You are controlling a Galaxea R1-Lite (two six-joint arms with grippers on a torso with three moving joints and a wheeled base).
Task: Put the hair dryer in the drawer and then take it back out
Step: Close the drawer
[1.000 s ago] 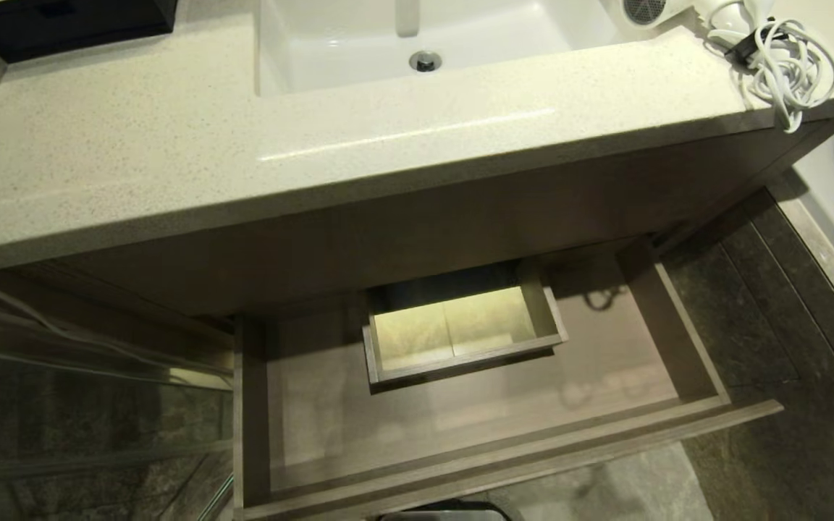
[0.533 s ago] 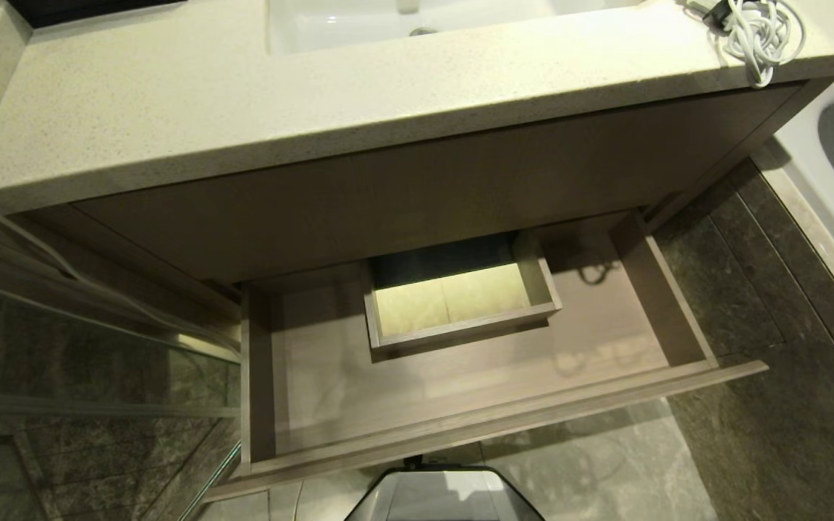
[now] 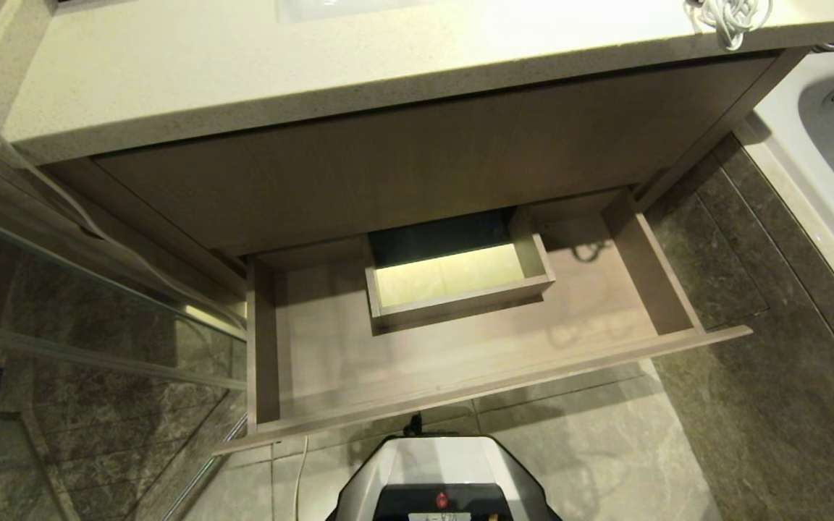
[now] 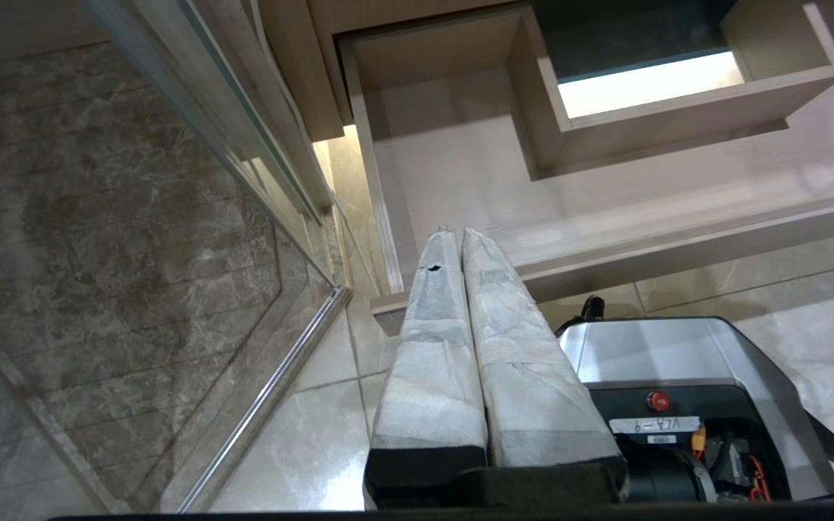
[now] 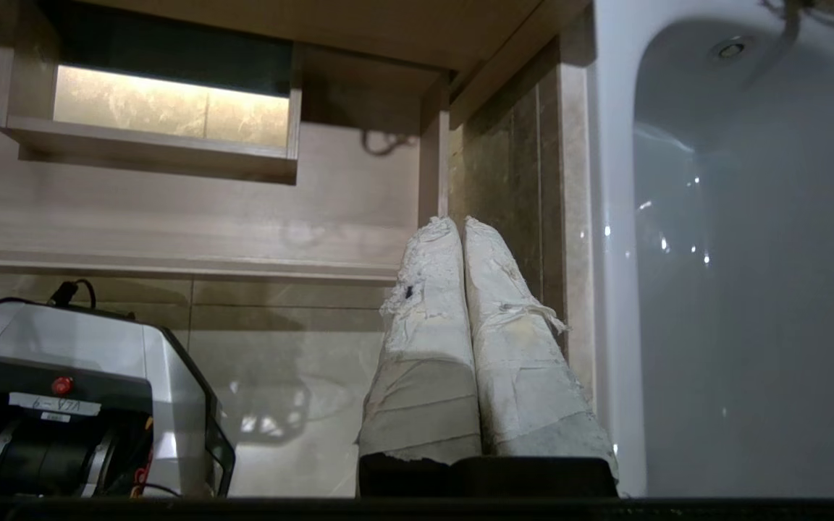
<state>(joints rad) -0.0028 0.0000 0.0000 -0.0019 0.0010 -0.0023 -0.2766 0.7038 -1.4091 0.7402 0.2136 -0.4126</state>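
The right end effector (image 5: 458,224) is held back from the open drawer and above it, fingers pressed together, nothing gripped. The left end effector (image 4: 458,233) is likewise closed. Only the hair dryer's cord (image 3: 730,16) is seen, up on the table (image 3: 243,65), rightward, nearer the right arm.

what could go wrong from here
1. The drawer stands wide open with its front near the robot's base; driving forward could hit it.
2. The cord loops over the counter edge and could snag or drop.
3. Both grippers, left and right, are shut and must open before grasping.
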